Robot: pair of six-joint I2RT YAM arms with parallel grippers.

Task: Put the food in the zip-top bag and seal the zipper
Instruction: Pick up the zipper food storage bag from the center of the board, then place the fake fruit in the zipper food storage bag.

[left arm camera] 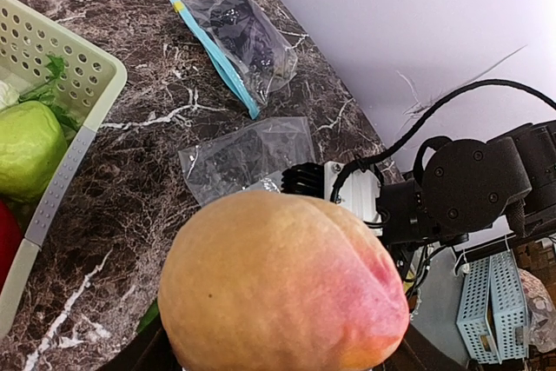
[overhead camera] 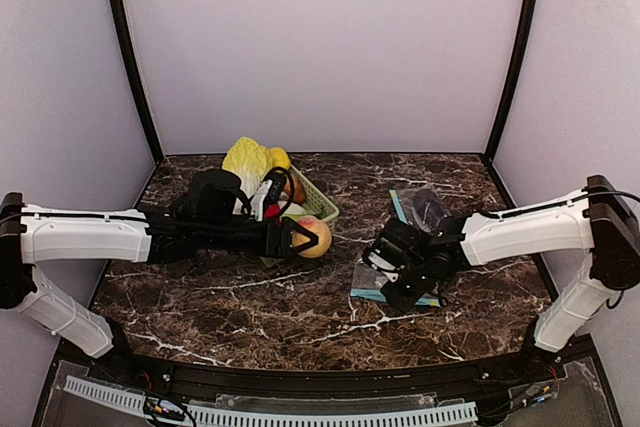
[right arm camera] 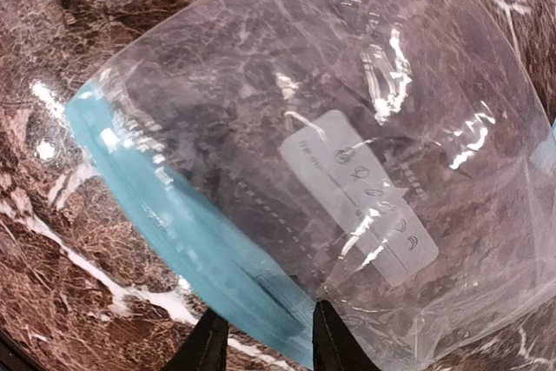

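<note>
My left gripper [overhead camera: 300, 237] is shut on the round orange-yellow peach [overhead camera: 314, 236] and holds it above the table, just right of the basket. The peach [left arm camera: 285, 286] fills the bottom of the left wrist view and hides the fingers. My right gripper [overhead camera: 392, 269] is low over a clear zip-top bag [overhead camera: 372, 285] with a blue zipper strip. In the right wrist view its fingertips [right arm camera: 208, 343] stand slightly apart, with the bag's zipper edge [right arm camera: 174, 215] between them. The bag also shows in the left wrist view [left arm camera: 248, 152]. A small green fruit [left arm camera: 26, 147] lies in the basket. The eggplant is hidden.
A pale green basket [overhead camera: 326, 209] behind the left gripper holds a yellow-white cabbage [overhead camera: 250, 159] and red pieces. A second clear bag [overhead camera: 422, 207] with a blue zipper lies behind the right gripper. It holds something dark [left arm camera: 243, 36]. Walls close in the table on three sides.
</note>
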